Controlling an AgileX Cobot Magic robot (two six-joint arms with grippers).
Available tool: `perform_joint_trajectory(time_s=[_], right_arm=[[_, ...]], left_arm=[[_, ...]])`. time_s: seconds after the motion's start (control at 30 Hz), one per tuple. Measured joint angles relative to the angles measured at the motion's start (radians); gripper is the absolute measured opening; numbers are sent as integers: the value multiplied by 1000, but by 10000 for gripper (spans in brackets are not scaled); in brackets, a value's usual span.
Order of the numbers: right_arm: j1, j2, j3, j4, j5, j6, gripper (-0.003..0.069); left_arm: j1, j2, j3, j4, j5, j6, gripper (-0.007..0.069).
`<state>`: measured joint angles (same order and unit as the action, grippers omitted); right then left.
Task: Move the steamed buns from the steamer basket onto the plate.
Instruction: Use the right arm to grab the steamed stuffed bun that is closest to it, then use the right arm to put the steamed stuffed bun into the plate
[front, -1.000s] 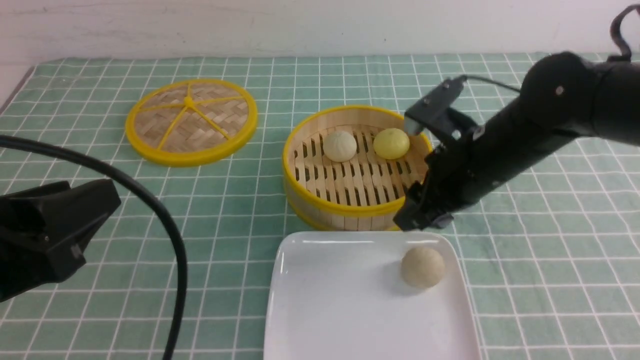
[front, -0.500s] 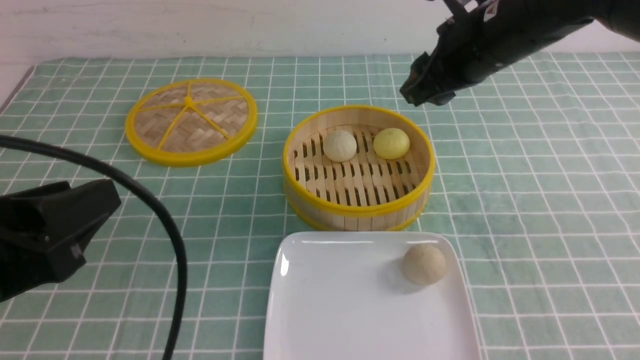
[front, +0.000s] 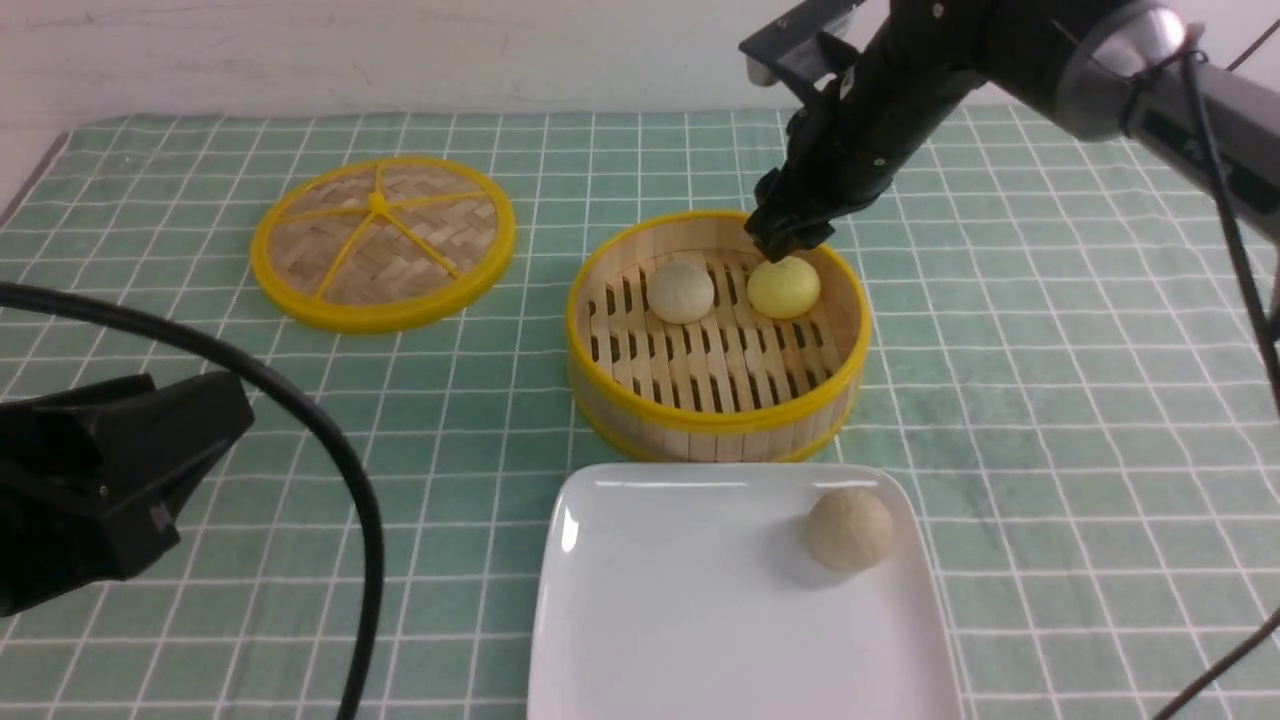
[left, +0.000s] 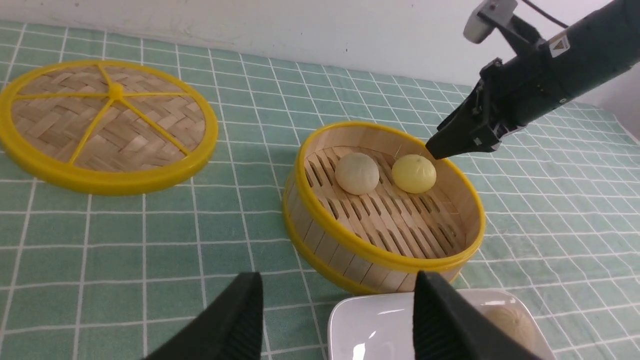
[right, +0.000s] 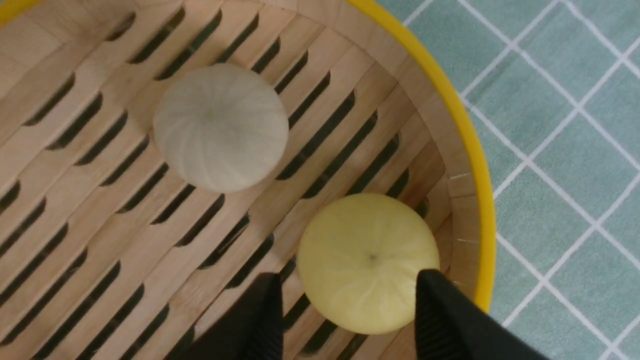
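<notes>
The right claw (front: 785, 238) hangs over the far right part of the steamer basket (front: 715, 420), pointing down, its two fingers apart with nothing clamped. The yellow bun (front: 784, 288) lies on the slatted floor right beneath it, and in the right wrist view the bun sits between the two fingertips (right: 270, 287), which flank its sides; I cannot tell whether either one touches it. The pale bun (front: 680, 292) rests just to that claw's left, also inside the basket and apart from the yellow one. Nearer the robot than this claw, the white plate (front: 680, 600) lies on the green checked surface (front: 1050, 400) and carries the beige bun (front: 849, 529) near its far right corner. Well off to the claw's left lies the woven lid (front: 382, 243). The left claw (left: 337, 285) hovers well up at the near left, fingers spread wide and empty, with the basket and plate ahead of it.
</notes>
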<state>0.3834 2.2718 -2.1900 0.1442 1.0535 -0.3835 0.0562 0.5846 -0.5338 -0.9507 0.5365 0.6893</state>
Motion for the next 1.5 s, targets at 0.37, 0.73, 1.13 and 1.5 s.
perform_joint_trajectory(time_s=[0.37, 0.73, 1.13, 1.5], right_arm=[[0, 78, -13, -16, 17, 4, 367], [0, 97, -18, -85, -55, 1, 87], [44, -21, -137, -97, 78, -4, 12], [50, -338, -191, -29, 214, 113, 12]], left_arm=[[0, 0, 0, 0, 3, 0, 422], [0, 0, 0, 0, 3, 0, 422], [0, 0, 0, 0, -3, 0, 422], [0, 0, 0, 0, -26, 0, 422]])
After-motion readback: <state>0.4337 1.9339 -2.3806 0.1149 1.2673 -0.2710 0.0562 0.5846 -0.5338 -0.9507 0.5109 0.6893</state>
